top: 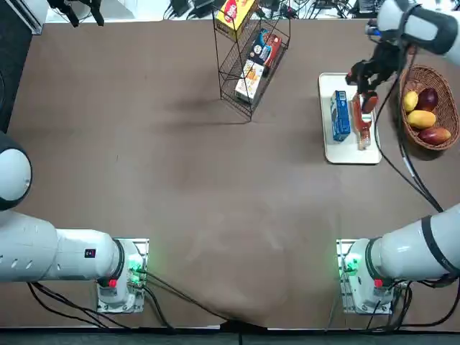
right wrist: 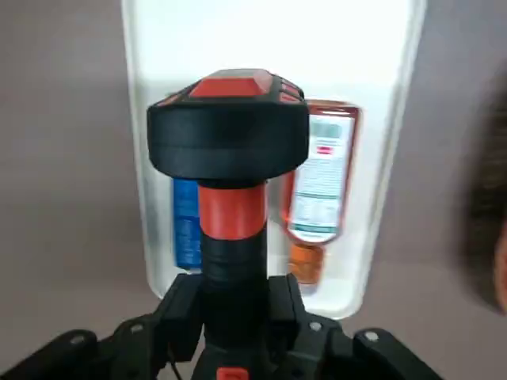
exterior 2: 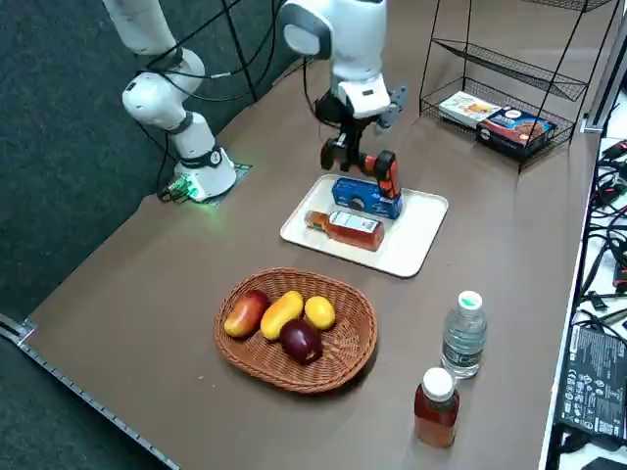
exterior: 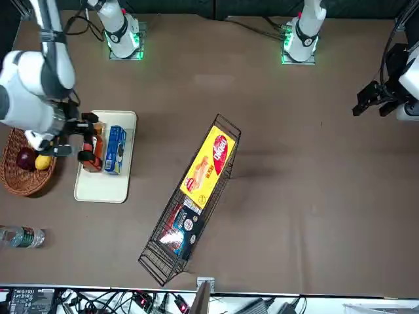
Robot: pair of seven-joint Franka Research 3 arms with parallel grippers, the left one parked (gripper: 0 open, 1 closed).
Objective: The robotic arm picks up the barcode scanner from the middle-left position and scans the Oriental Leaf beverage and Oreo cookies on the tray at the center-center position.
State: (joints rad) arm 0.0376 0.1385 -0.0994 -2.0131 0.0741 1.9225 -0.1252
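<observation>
My right gripper is shut on the handle of the barcode scanner, whose black and red-orange head points down at the white tray. Two items lie side by side on the tray, the blue Oreo pack and the Oriental Leaf bottle with its white label. From overhead, the gripper and scanner hang over the tray's far right corner, beside the bottle and the Oreo pack. The side view shows the scanner held just above the Oreo pack.
A wicker basket of fruit sits right of the tray, close to the arm's cables. A tilted wire rack with snack boxes stands at the table's far middle. A clear bottle and a white-capped brown bottle stand beyond the basket.
</observation>
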